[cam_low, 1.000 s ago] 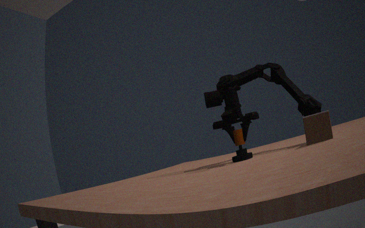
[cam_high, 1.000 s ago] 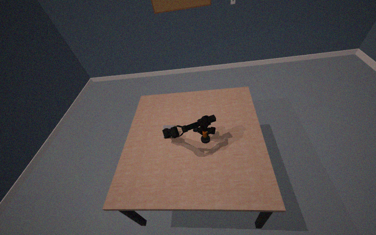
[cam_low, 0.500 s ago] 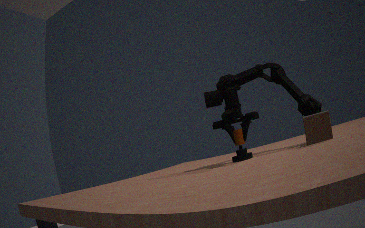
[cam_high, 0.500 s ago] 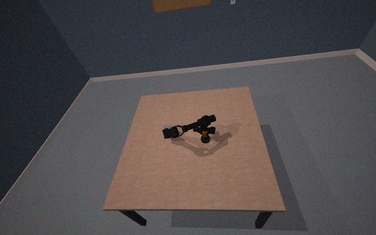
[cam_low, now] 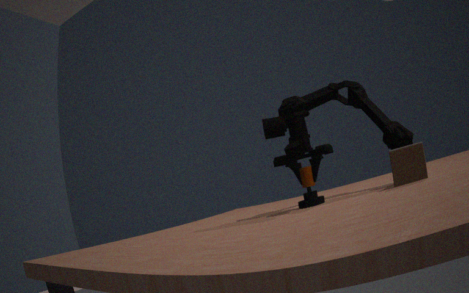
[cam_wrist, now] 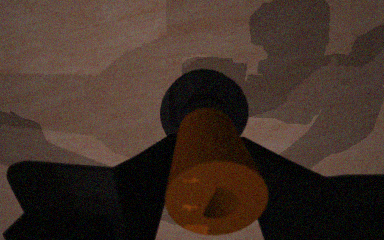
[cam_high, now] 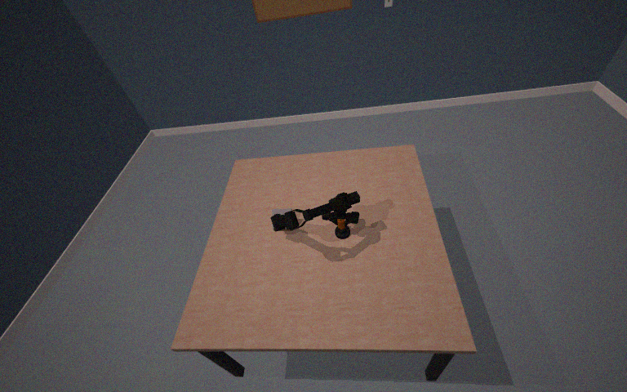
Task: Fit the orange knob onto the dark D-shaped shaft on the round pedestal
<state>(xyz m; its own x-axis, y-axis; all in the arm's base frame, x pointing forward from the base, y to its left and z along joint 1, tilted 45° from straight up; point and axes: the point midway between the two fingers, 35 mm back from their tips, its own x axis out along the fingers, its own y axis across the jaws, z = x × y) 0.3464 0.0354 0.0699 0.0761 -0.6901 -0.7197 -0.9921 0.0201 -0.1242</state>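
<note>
Snugly, dark fingers (cam_low: 316, 169) grip the smooth orange cylinder (cam_high: 341, 224) (cam_low: 306, 176) (cam_wrist: 215, 150).

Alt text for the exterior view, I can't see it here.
Robot jaws grip an orange knob above a dark round pedestal, a stretch of shaft showing between them. The arm arches right to a box-shaped base on a wooden table.

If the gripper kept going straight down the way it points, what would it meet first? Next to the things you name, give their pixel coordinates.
Probably the shaft (cam_low: 309, 190), with the held orange knob (cam_high: 341, 224) (cam_low: 306, 176) (cam_wrist: 217, 190) leading; they may already touch. Below is the pedestal (cam_high: 342, 232) (cam_low: 311, 201) (cam_wrist: 185, 95).
</note>
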